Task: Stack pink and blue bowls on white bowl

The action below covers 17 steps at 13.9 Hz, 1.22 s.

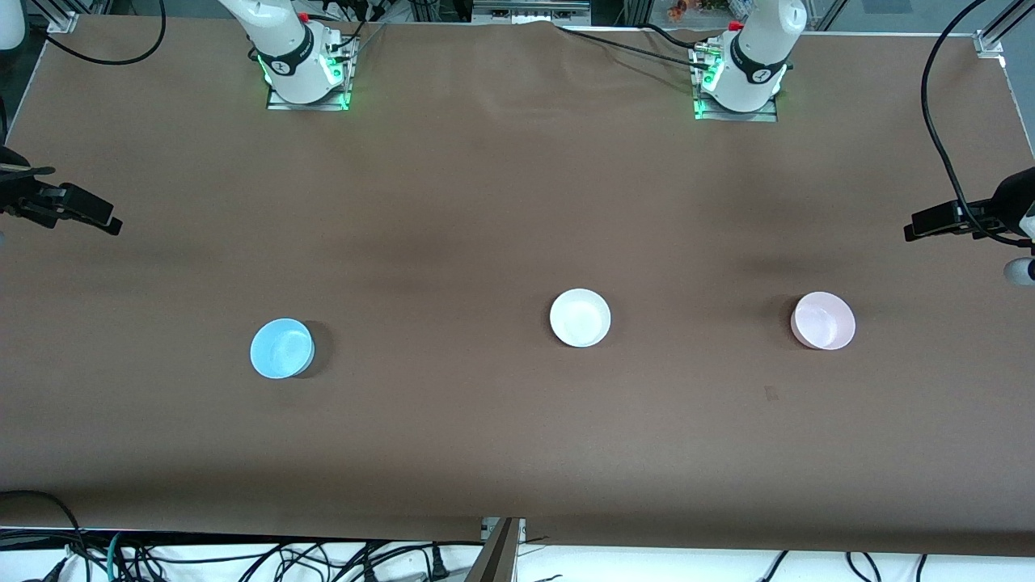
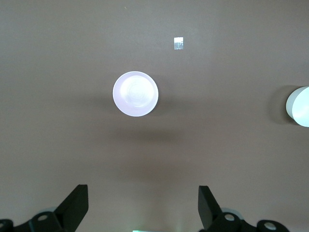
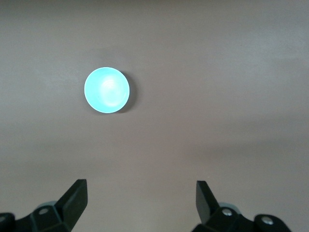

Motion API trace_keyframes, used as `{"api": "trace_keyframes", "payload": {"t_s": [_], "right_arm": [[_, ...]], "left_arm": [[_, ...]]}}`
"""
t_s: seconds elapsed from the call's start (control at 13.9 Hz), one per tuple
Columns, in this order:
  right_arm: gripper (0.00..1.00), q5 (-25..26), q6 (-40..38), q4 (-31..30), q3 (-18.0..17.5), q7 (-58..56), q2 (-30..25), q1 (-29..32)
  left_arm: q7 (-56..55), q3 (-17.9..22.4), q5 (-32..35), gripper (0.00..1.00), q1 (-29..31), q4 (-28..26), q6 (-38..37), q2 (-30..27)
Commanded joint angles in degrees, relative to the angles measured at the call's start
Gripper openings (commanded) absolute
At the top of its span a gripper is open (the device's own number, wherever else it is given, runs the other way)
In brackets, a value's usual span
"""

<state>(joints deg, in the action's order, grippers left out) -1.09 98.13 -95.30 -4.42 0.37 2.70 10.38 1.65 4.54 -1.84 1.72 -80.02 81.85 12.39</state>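
Observation:
Three bowls stand apart in a row on the brown table. The light blue bowl (image 1: pixel 281 348) (image 3: pixel 106 90) is toward the right arm's end. The white bowl (image 1: pixel 580 318) (image 2: pixel 299 106) sits in the middle. The pale pink bowl (image 1: pixel 822 321) (image 2: pixel 135 93) is toward the left arm's end. My left gripper (image 1: pixel 944 221) (image 2: pixel 143 203) hangs high and open at its end of the table, looking down on the pink bowl. My right gripper (image 1: pixel 79 212) (image 3: pixel 141 200) hangs high and open at its own end, looking down on the blue bowl. Neither holds anything.
A small pale tape mark (image 1: pixel 770 394) (image 2: pixel 178 43) lies on the table, nearer the front camera than the pink bowl. The arm bases (image 1: pixel 301 69) (image 1: pixel 740 77) stand along the table's edge farthest from the front camera. Loose cables (image 1: pixel 242 558) hang off the edge nearest that camera.

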Motion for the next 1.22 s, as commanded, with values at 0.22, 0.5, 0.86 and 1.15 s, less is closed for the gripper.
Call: {"api": "trace_keyframes", "payload": {"t_s": [0.22, 0.5, 0.86, 1.15], "right_arm": [[0.99, -0.8, -1.2, 1.6, 0.0, -0.2, 0.6, 0.2], [0.99, -0.8, -1.3, 1.6, 0.0, -0.2, 0.6, 0.2], [0.99, -0.8, -1.2, 1.5, -0.1, 0.1, 0.6, 0.0], [0.99, -0.7, -1.3, 1.5, -0.1, -0.2, 0.8, -0.1]], "left_arm": [[-0.1, 0.0, 1.0, 1.00, -0.2, 0.9, 0.0, 0.4], [-0.1, 0.0, 1.0, 1.00, -0.2, 0.9, 0.0, 0.4], [-0.1, 0.0, 1.0, 1.00, -0.2, 0.9, 0.0, 0.4], [-0.1, 0.0, 1.0, 1.00, -0.1, 0.9, 0.0, 0.4]]}}
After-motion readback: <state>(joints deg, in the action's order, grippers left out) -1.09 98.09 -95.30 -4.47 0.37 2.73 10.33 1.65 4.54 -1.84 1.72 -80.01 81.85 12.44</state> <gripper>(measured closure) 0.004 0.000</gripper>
